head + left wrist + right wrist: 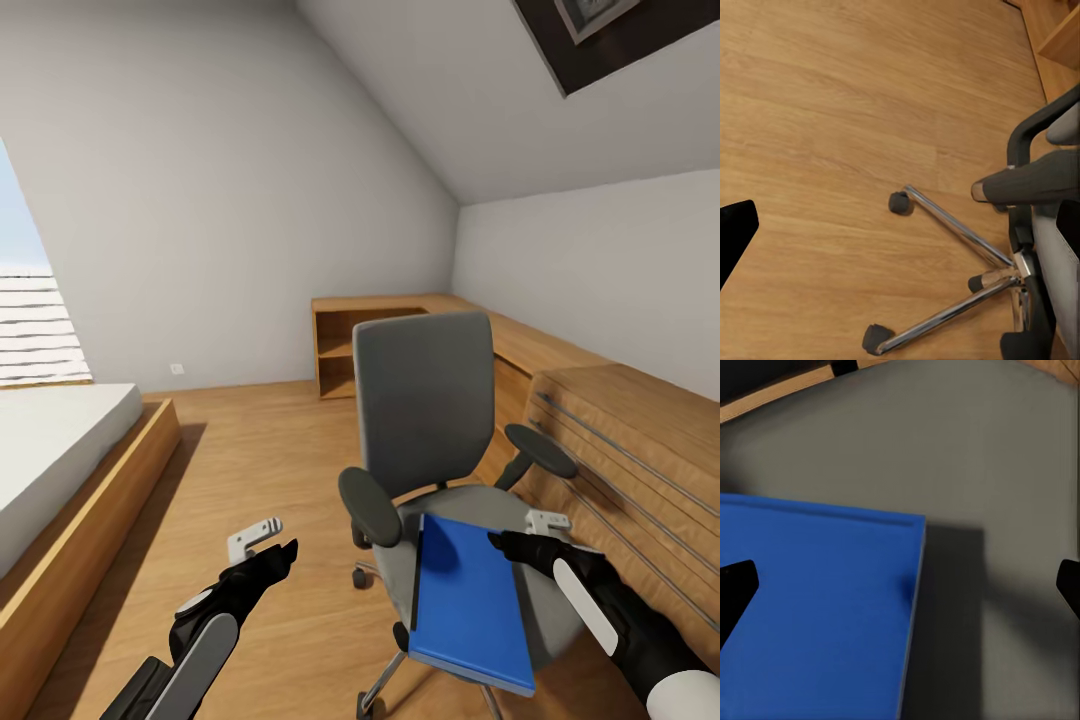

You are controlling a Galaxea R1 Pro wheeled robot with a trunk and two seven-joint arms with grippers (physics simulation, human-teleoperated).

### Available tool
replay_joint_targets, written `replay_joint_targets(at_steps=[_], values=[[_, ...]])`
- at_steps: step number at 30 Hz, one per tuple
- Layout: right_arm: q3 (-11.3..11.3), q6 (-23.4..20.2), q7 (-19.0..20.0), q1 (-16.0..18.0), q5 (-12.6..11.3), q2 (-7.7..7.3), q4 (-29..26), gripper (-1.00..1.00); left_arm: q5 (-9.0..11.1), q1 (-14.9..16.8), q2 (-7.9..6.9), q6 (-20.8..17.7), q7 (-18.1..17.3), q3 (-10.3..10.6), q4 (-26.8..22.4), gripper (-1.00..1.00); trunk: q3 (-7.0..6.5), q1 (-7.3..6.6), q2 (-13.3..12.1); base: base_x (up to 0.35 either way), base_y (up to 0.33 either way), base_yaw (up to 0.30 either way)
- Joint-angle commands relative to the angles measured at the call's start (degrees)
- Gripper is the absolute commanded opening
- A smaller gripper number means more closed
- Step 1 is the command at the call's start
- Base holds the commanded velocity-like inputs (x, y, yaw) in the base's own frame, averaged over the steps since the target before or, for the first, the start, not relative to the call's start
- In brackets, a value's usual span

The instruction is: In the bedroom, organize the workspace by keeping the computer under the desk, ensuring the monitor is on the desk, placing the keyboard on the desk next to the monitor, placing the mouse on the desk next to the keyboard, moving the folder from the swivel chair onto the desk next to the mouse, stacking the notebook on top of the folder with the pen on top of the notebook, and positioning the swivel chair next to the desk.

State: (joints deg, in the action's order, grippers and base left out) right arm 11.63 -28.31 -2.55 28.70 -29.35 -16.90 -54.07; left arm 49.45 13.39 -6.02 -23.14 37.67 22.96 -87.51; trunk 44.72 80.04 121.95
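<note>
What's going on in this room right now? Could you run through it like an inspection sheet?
Surface: light wood floor; the desk is in the corner behind the chair.
Job's things: blue folder lies on the seat of the grey swivel chair, overhanging its front edge.
Clutter: nothing seen.
Grippers: right gripper hovers open over the folder's far corner, fingers apart, one either side of its edge; left gripper hangs over bare floor beside the chair, holding nothing, opening unclear.
Cables: nothing seen.
Surroundings: bed at left, the desk's low wooden shelves behind the chair, wooden cabinet at right, sloped ceiling with a skylight.

Chrome chair base (pixel 945 315), seemingly cloth seat (pixel 1005 457).
</note>
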Motion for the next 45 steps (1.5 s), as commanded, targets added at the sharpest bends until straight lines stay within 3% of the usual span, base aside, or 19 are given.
replay_joint_targets(at_steps=[1, 11, 45], values=[[0.2, -0.2, -0.3, 0.0, -0.4, -0.06, -0.1, 1.0, 0.4, 0.1, -0.05, -0.1, 0.5, 0.1, -0.1, 1.0, -0.12, -0.23, -0.4, 0.0, 0.0, 0.0], [0.2, 0.0, -0.2, 0.0, -0.4, -0.06, -0.4, 1.0, 0.4, 0.1, -0.05, -0.1, 0.5, 0.1, 0.0, 1.0, -1.92, -2.43, -4.4, 0.0, 0.0, 0.0], [0.5, 0.1, -0.1, 0.0, -0.4, 0.01, -2.2, 1.0, 0.3, 0.1, -0.22, 0.0, 0.6, 0.1, 0.0, 1.0, -1.92, -2.43, -4.4, 0.069, 0.0, 0.016]])
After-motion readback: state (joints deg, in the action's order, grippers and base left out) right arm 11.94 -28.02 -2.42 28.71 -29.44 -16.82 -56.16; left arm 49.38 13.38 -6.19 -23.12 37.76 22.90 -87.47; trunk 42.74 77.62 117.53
